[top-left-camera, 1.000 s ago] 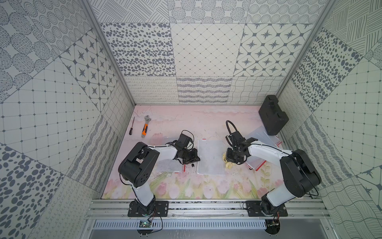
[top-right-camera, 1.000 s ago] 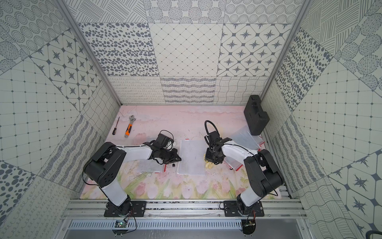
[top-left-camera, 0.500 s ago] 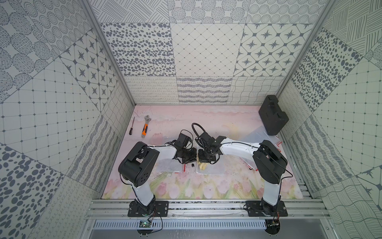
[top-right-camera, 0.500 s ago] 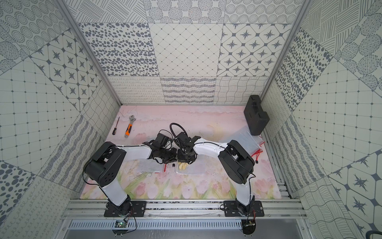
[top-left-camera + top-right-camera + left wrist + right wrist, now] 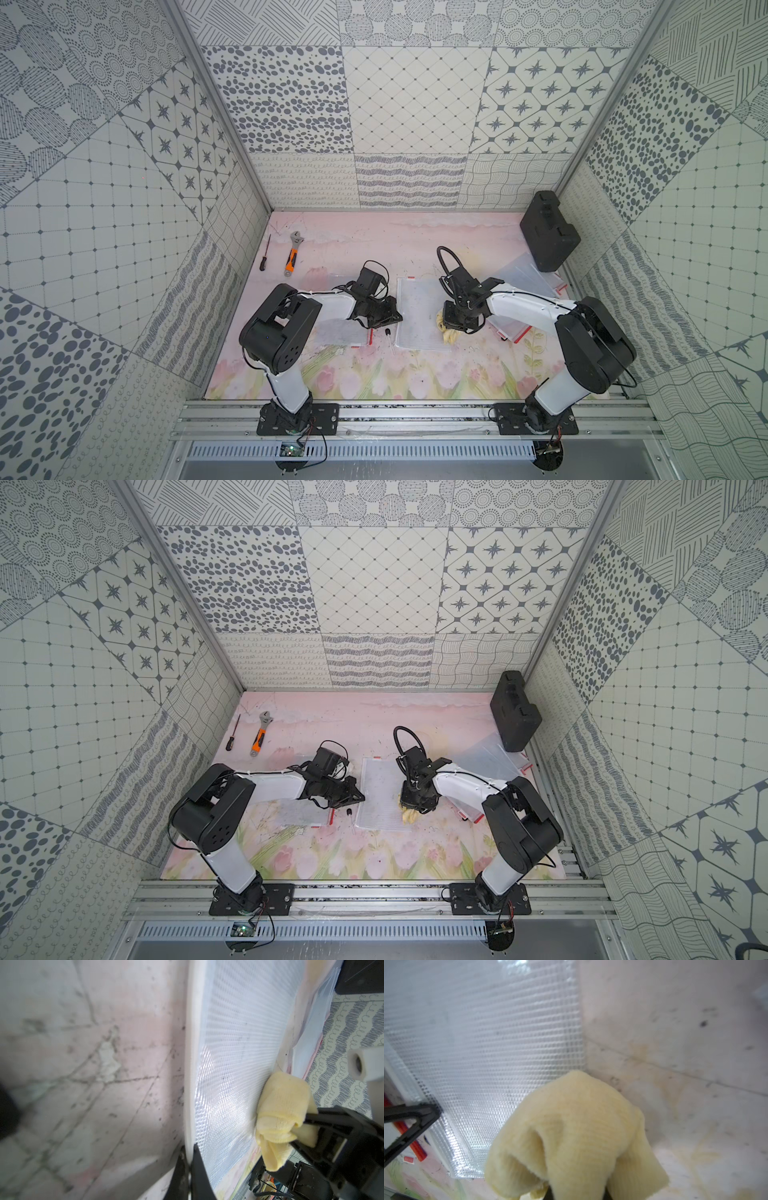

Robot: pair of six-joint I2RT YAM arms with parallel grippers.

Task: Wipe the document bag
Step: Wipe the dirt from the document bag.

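The document bag is a translucent mesh sleeve lying flat mid-table. My left gripper is shut on the white left edge of this bag, pinning it. My right gripper is shut on a bunched yellow cloth. The cloth rests at the bag's right edge near its front corner, partly on the mat. In the right wrist view it hides the jaws, and the bag lies beside it.
A black case stands at the back right. More clear bags with red zips lie under the right arm and under the left arm. An orange-handled wrench and a screwdriver lie back left.
My right gripper carried the cloth left across the bag, close to the left gripper, then back to the bag's right edge. The left gripper has stayed on the bag's left edge.
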